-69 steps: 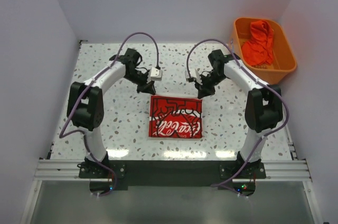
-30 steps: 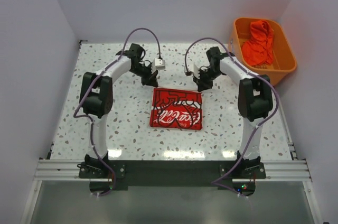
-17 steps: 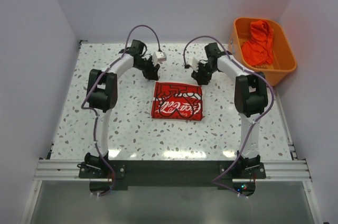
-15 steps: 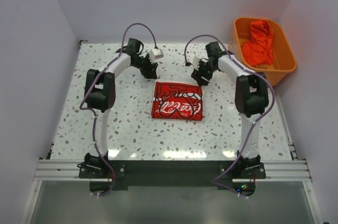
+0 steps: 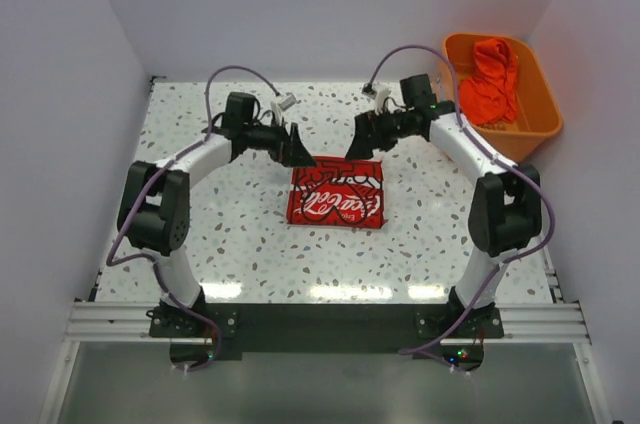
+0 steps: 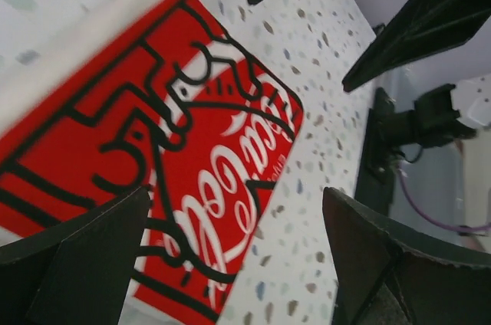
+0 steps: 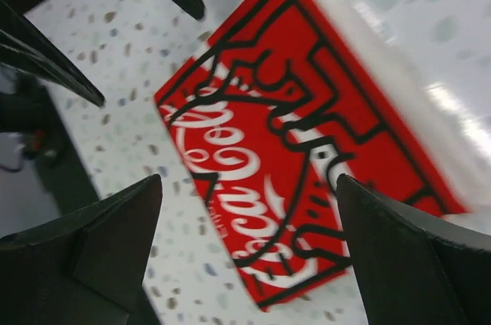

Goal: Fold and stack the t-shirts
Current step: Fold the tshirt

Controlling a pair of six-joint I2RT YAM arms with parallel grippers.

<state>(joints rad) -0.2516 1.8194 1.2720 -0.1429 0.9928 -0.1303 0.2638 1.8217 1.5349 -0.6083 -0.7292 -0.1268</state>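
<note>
Holding left pincer [image 5: 296, 151] and right pincer [image 5: 357, 147] wide open, empty, above the folded shirt [image 5: 335, 196], probably to leave it flat.

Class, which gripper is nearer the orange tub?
Right. The right gripper is at the far right corner of the folded t-shirt, left of the orange tub; the left gripper is farther, at its far left corner.
</note>
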